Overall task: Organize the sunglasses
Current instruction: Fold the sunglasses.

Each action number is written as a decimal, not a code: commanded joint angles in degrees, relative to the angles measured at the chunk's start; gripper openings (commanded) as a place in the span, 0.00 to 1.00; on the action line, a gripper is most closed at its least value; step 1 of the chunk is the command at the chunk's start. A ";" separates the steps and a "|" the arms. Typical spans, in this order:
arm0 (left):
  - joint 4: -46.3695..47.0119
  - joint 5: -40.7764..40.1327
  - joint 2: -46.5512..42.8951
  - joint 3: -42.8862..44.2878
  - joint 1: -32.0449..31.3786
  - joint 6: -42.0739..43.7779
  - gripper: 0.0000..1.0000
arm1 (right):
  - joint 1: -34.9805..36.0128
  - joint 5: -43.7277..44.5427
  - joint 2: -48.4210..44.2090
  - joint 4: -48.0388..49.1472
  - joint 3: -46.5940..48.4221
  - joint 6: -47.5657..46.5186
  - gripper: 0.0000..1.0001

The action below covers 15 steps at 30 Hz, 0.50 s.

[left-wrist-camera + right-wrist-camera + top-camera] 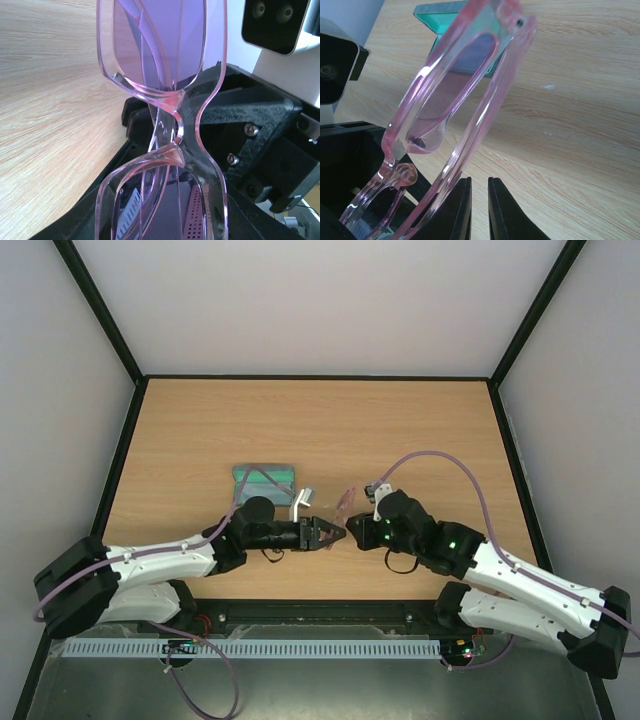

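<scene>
The pink translucent sunglasses are held up off the table between my two grippers, which meet tip to tip at the table's near middle. In the left wrist view the sunglasses fill the frame and run down to my jaws, hiding my fingers. My left gripper is shut on them. My right gripper has its fingers almost together with nothing between them; the sunglasses frame passes just left of its left finger. The right gripper also shows in the top view.
The open case with green interior lies on the table just behind my left arm; it also shows in the right wrist view. The wooden table has a black rim and walls on three sides.
</scene>
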 commanded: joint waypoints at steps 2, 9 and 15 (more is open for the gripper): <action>8.06 1.52 2.83 0.92 -0.40 -1.14 0.39 | 0.22 -1.58 1.42 3.67 0.32 0.49 0.11; 10.67 0.59 2.15 -0.43 -0.42 -1.97 0.39 | 0.21 3.43 -4.24 -2.04 -0.31 1.30 0.12; 19.62 -0.40 -1.12 -4.64 0.01 -5.32 0.39 | -0.85 6.35 -18.70 -5.74 -3.49 6.05 0.34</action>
